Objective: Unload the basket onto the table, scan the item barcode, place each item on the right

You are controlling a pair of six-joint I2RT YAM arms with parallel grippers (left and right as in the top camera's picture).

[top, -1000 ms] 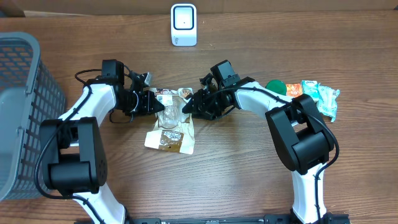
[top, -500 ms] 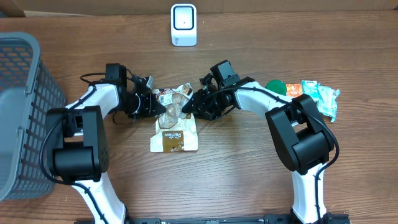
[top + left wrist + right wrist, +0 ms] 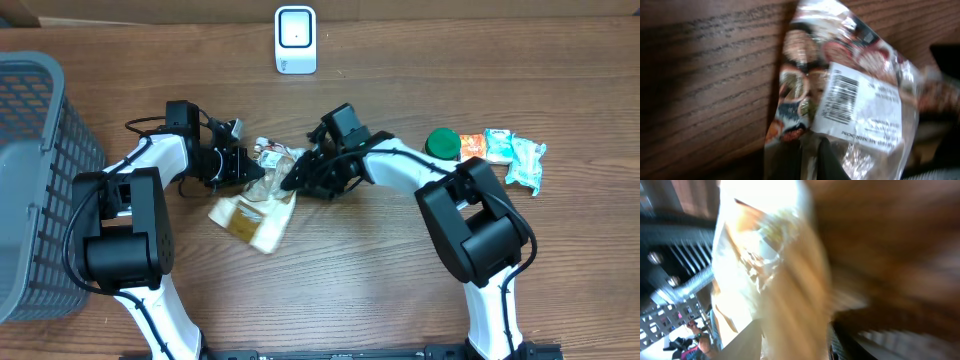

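Across the near half of the brown wood-grain table [image 3: 350, 290], bare wood runs wide btwn the arm bases; that's my open room. At the far edge, top centre, stands the small white rounded-box scanner [image 3: 295, 40]. The left side is walled by the tall grey plastic lattice basket [image 3: 40, 170], partly cut off by the frame. To the right sits a cluster: a round green lid [image 3: 443, 142], an orange foil packet [image 3: 472, 146] touching it, and teal crinkled packets [image 3: 522, 160] just beside that.

The crinkly clear-and-tan plastic snack bag [image 3: 255, 210] is mid-table btwn the two pincers, well apart from the scanner. It lies skewed, w/ its lower end slanting toward the near-left. The left pincer [image 3: 250, 168] is clamped fully closed on the bag's upper edge. The right pincer [image 3: 291, 178] is against the bag's upper right corner; I can't tell whether it actually grips the film.

Left wrist cam shows glossy wrinkled film w/ reddish-brown snack pics and a white rectangular barcode label [image 3: 842, 97] facing the lens. The bars are visible, but the text under them is too blurred to read. A dark finger overlaps the bag at the bottom edge.

Right wrist cam is mostly motion smear. I see pale translucent bag film [image 3: 770, 280] filling the middle, and I can't pick out the fingers.
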